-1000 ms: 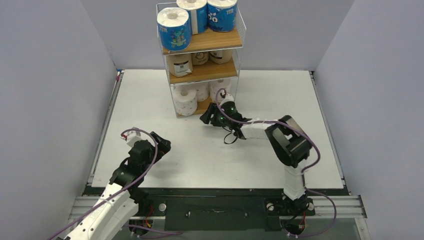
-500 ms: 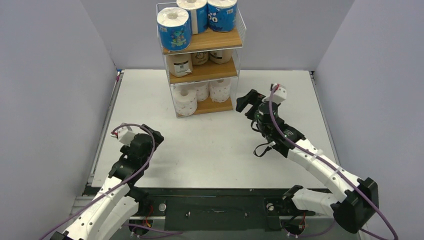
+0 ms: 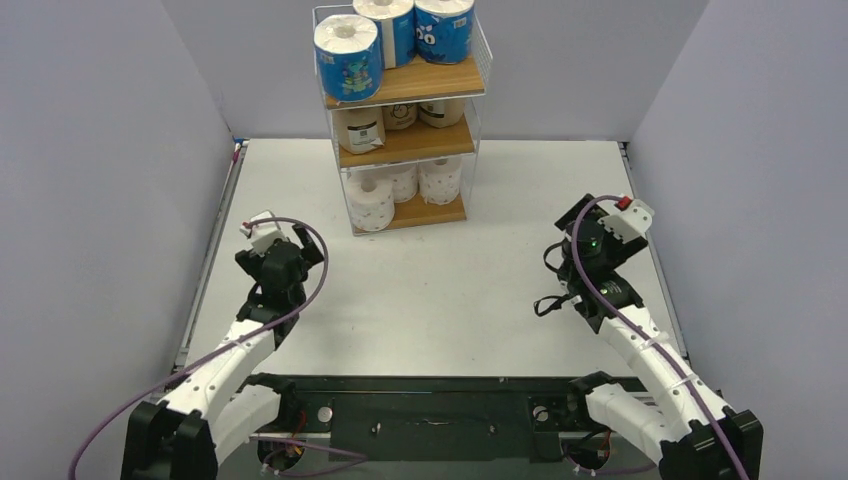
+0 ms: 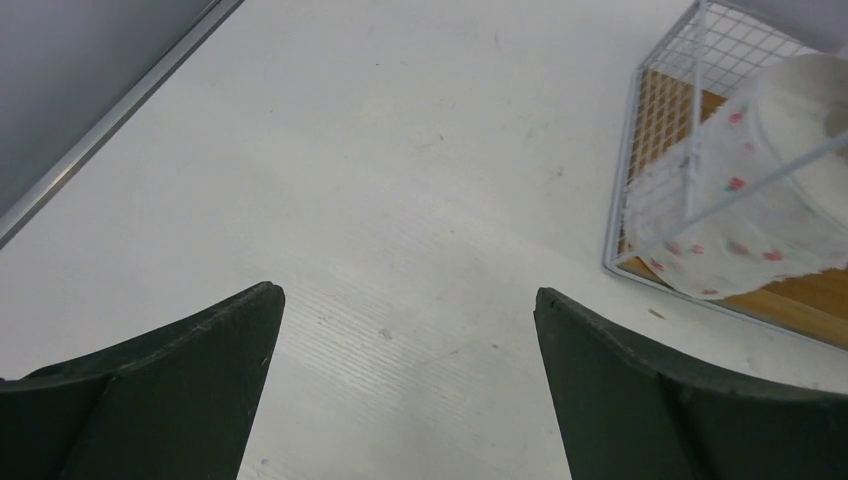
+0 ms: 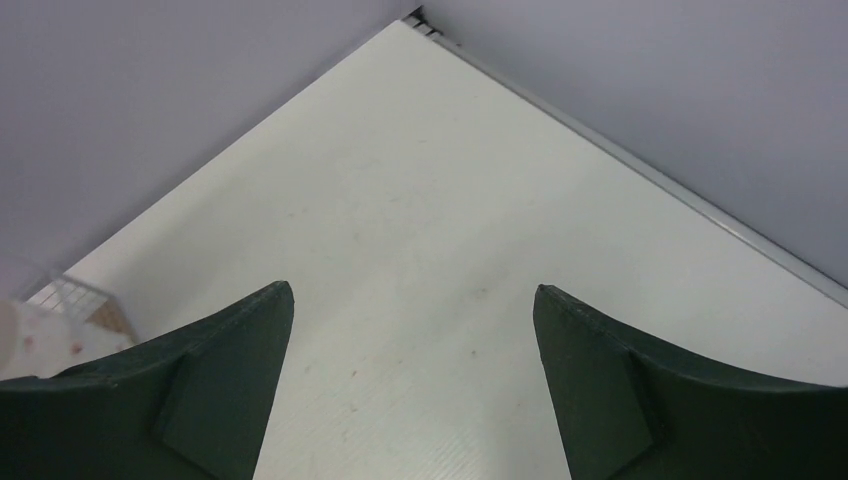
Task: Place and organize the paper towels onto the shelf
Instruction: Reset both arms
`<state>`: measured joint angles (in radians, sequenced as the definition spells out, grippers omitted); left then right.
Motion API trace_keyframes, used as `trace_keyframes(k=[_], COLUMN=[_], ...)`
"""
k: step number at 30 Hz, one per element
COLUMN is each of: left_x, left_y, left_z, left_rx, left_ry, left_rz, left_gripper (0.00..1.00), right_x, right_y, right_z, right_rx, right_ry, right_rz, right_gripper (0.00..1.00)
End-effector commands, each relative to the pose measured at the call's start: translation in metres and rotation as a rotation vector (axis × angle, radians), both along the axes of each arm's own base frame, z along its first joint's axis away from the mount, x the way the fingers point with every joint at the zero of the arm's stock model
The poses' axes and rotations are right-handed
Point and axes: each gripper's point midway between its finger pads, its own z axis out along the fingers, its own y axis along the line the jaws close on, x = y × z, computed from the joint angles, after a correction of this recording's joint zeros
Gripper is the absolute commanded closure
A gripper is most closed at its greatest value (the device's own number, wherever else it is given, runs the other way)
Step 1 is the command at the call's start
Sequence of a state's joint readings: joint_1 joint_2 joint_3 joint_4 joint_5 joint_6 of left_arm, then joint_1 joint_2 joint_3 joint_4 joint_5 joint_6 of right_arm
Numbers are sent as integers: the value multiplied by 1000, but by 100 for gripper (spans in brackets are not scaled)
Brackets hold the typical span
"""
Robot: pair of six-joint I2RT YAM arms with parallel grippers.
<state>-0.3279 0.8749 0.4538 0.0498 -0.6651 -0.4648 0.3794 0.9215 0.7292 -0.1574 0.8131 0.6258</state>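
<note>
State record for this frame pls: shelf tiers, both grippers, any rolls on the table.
shelf: upright, far side of table
top tier: three blue-wrapped rolls
middle tier: three tan-wrapped rolls
bottom tier: three white rolls
left gripper: jaws open, empty, clear of shelf
right gripper: jaws open, empty, clear of shelf
rolls on table: none visible

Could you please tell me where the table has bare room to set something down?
The table is bare in front of the shelf, across the whole middle between the left gripper and right gripper, and on both sides of the shelf. Crowded: every shelf tier, filled by blue rolls, tan rolls and white rolls.
</note>
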Motion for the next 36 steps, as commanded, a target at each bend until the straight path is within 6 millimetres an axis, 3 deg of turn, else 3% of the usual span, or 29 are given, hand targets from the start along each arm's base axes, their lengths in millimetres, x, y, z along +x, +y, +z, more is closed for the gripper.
trace_keyframes(k=[1, 5, 8, 11, 13, 17, 19, 24, 29, 32, 36], left_x=[33, 46, 55, 68, 67, 66, 67, 68, 66, 65, 66], left_y=[9, 3, 0, -18, -15, 4, 9, 3, 6, 22, 23], left_z=[12, 5, -8, -36, -44, -34, -39, -59, -57, -57, -58], left_rx=[47, 73, 138, 182, 200, 246, 231, 214, 205, 188, 188], left_ry=[-52, -111, -98, -21, -41, -99, -105, -122, -138, -137, -128], left_rz=[-60, -139, -195, -325, -324, -260, -248, -335, -312, -214, -207], left_gripper=[4, 4, 4, 4, 4, 4, 4, 4, 4, 4, 4], right_x=[4, 2, 14, 18, 20, 17, 16, 20, 25, 29, 44], right_y=[-34, -41, -36, -41, -39, -40, -45, -47, -51, -52, -44], right_z=[9, -9, -24, -37, -43, -49, -49, -62, -80, -90, -105], right_rx=[-39, -88, -142, -156, -157, -200, -235, -287, -318, -311, -313], right_ry=[-71, -12, 72, 102, 77, 30, 27, 14, -1, -5, 11], right_rz=[-68, -75, -26, -55, -39, -19, -43, -17, 4, 19, 124], right_gripper=[14, 14, 14, 14, 13, 13, 13, 13, 13, 13, 13])
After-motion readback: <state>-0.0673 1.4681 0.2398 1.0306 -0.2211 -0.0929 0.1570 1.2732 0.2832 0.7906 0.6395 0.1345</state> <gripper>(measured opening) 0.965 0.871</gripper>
